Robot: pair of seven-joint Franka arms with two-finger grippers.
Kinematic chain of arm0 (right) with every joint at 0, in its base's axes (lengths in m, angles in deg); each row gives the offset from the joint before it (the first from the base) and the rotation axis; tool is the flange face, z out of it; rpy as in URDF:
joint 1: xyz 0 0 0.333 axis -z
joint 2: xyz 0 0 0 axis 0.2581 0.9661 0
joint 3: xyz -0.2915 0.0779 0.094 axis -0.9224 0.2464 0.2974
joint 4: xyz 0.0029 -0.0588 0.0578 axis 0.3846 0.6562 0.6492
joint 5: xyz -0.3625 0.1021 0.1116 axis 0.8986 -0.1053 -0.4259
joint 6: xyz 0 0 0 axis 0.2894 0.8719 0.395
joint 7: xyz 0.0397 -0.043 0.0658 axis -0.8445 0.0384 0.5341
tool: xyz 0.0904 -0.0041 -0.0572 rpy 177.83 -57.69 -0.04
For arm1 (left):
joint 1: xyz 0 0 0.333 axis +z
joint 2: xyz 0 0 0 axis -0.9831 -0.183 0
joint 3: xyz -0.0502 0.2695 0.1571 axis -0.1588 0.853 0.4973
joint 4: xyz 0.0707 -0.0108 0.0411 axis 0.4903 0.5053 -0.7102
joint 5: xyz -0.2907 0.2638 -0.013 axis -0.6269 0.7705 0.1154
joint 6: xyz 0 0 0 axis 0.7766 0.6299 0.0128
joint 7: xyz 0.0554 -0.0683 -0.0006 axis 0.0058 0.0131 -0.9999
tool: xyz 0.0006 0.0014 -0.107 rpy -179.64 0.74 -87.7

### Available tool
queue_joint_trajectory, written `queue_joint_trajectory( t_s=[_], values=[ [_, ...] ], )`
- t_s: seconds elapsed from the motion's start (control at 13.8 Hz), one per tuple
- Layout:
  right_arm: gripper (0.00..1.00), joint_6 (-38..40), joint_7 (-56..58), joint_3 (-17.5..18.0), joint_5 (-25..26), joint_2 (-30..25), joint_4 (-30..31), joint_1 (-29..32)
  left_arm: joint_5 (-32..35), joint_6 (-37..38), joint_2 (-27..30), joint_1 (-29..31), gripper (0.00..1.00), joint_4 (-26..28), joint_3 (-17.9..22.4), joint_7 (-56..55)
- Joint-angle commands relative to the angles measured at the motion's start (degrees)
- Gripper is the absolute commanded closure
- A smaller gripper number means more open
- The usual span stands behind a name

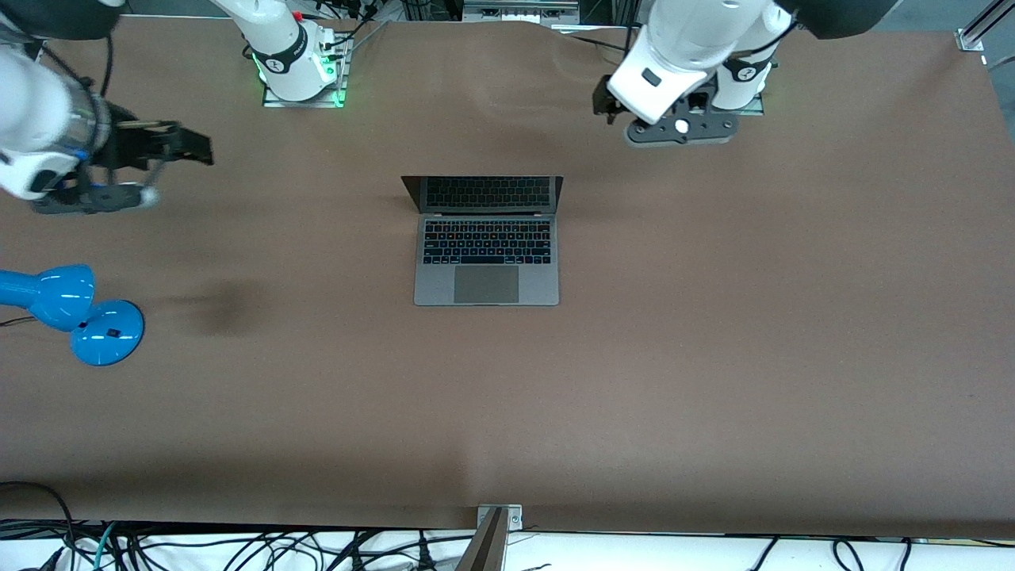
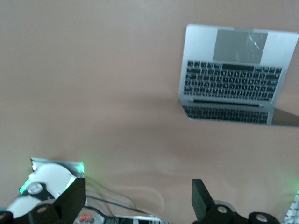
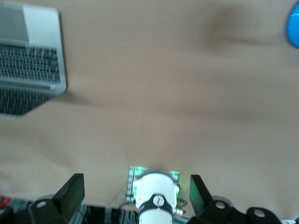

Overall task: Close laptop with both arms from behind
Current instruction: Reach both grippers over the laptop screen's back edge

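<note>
The grey laptop [image 1: 486, 262] stands open in the middle of the brown table [image 1: 714, 357], its lid tilted back toward the arms' bases. It also shows in the left wrist view as the laptop [image 2: 233, 79] and partly in the right wrist view as the laptop [image 3: 28, 70]. My left gripper [image 1: 607, 103] hangs open over the table by its own base, toward the left arm's end, apart from the laptop. Its fingers [image 2: 201, 200] hold nothing. My right gripper [image 1: 190, 147] is up over the right arm's end of the table, open and empty [image 3: 135, 191].
A blue desk lamp [image 1: 71, 309] lies at the right arm's end of the table, its edge showing as the lamp [image 3: 293, 28]. The right arm's base [image 1: 297, 63] glows green. Cables hang along the table's edge nearest the front camera.
</note>
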Motion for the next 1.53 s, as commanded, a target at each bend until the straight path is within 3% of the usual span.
queue_joint_trajectory(
  t_s=[0.0,0.22,0.44,0.51,0.65,0.73,0.8,0.87,0.94,1.02,1.45],
  values=[
    [0.00,1.57,-0.55,-0.24,-1.13,0.53,0.92,-4.66,-1.40,0.10,-4.02,0.55,0.00,0.70,-5.23,-6.23],
    [0.00,0.26,-2.03,0.02,-2.45,0.27,5.22,-10.02,-3.06,-1.21,-8.85,-0.14,0.03,2.45,-7.00,-7.22],
    [0.00,-4.82,-13.77,6.50,-5.01,-0.08,9.61,-10.39,-7.18,-5.16,-9.04,-0.94,0.16,6.22,-7.00,-7.40],
    [0.00,-7.37,-18.52,9.14,-5.09,-0.17,11.28,-10.39,-8.42,-5.43,-9.04,-0.94,0.33,6.93,-7.00,-7.40],
    [0.00,-12.91,-22.51,12.14,-8.67,-0.26,14.97,-10.39,-10.62,-5.35,-9.13,-1.03,0.83,7.64,-7.00,-7.66],
    [0.04,-15.63,-23.04,13.72,-9.57,-0.26,16.73,-10.39,-12.02,-5.26,-8.96,-0.94,1.00,7.91,-7.00,-9.23],
    [0.21,-18.70,-24.35,15.47,-10.01,-0.26,18.31,-10.39,-13.08,-4.82,-8.78,-0.77,1.00,7.91,-7.09,-10.46],
    [0.54,-21.61,-27.06,17.49,-10.02,0.09,19.11,-10.39,-13.79,-4.73,-8.69,-0.85,1.00,8.00,-7.09,-10.65],
    [0.94,-23.20,-28.48,18.56,-10.02,0.79,19.21,-10.56,-13.88,-4.99,-8.95,-1.11,1.00,8.17,-7.09,-10.65],
    [1.00,-23.30,-28.58,19.26,-10.02,1.93,19.21,-10.56,-13.97,-5.26,-9.39,-1.47,1.00,8.43,-7.01,-10.74],
    [1.00,-23.57,-26.39,20.41,-6.26,8.25,18.86,-11.44,-14.41,-12.63,-11.68,-2.35,1.00,13.17,-6.83,-14.43]
  ],
)
